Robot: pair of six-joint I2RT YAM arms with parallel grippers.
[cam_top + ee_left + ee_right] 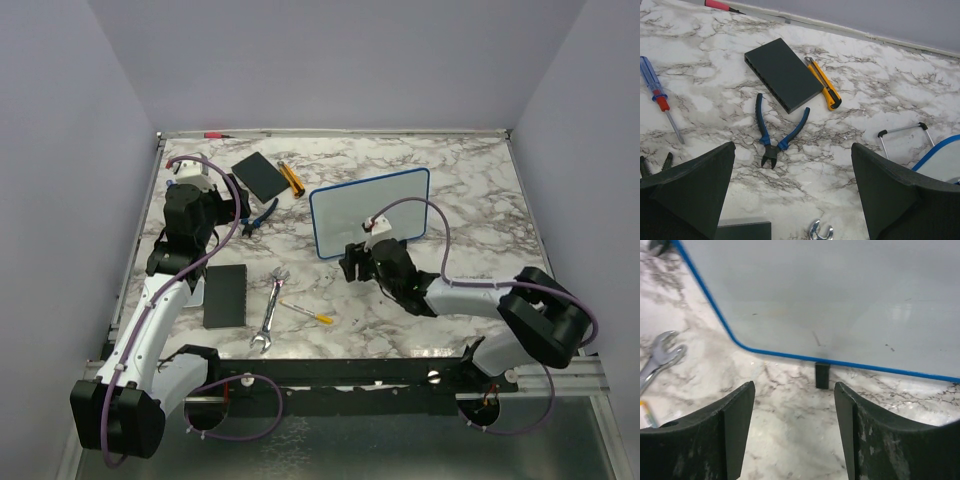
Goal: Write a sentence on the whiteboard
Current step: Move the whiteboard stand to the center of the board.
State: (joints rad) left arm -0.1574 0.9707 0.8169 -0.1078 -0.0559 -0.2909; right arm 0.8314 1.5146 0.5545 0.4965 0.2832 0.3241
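The whiteboard (370, 210), white with a thin blue frame, stands tilted at the table's middle right. In the right wrist view its face (840, 295) fills the top, and one black foot (822, 375) rests on the marble. The face shows only a few faint marks and specks; I cannot read any sentence. My right gripper (350, 265) (794, 415) is open and empty, just in front of the board's lower left corner. My left gripper (245, 208) (792, 195) is open and empty above blue-handled pliers (777, 132). The board's corner (940, 150) shows at the left wrist view's right edge.
A black box (258, 175) (782, 75) and a yellow utility knife (290, 178) (823, 84) lie at the back left. A black pad (225, 295), a wrench (270, 312) (660, 357) and a small yellow-handled tool (308, 313) lie in front. A blue-and-red screwdriver (657, 95) lies at the left.
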